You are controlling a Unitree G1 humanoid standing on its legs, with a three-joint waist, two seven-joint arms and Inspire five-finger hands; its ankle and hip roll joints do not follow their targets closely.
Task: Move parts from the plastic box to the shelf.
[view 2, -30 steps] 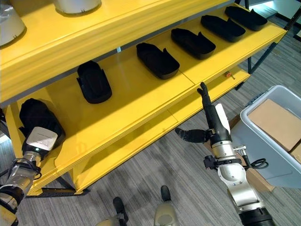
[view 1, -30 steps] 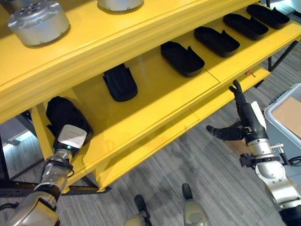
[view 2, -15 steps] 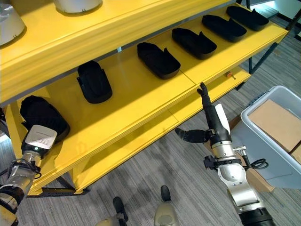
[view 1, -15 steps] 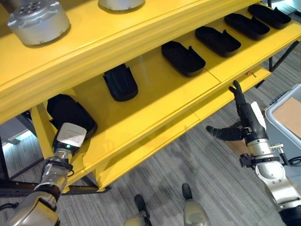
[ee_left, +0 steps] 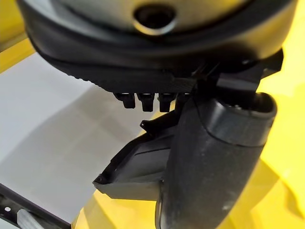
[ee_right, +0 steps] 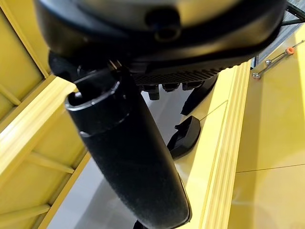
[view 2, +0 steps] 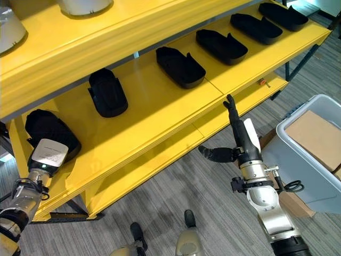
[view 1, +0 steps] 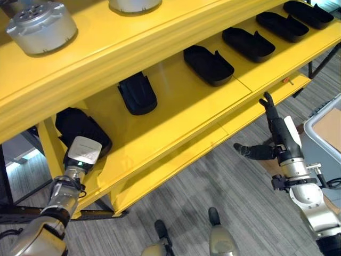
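**Left robot hand on a part at the shelf's left end; right robot hand open and free**

I see the yellow shelf (view 1: 176, 114) carrying 6 black parts in a row on its middle level. The leftmost part (view 1: 80, 128) lies at the shelf's left end, next to the upright. My left robot hand (view 1: 81, 153) sits right against the near end of that part. Its fingers are hidden behind the hand's back in the eye views, and in the left wrist view I can't tell whether they grip the part or just touch it.

My right robot hand (view 2: 240, 144) hangs in front of the shelf's lower edge, fingers straight and pointing up, thumb stuck out sideways, holding nothing.

The grey plastic box (view 2: 287, 160) stands on the floor to my right, with brown cardboard (view 2: 314, 141) inside it.

3 grey metal discs (view 1: 38, 28) rest on the top shelf level.
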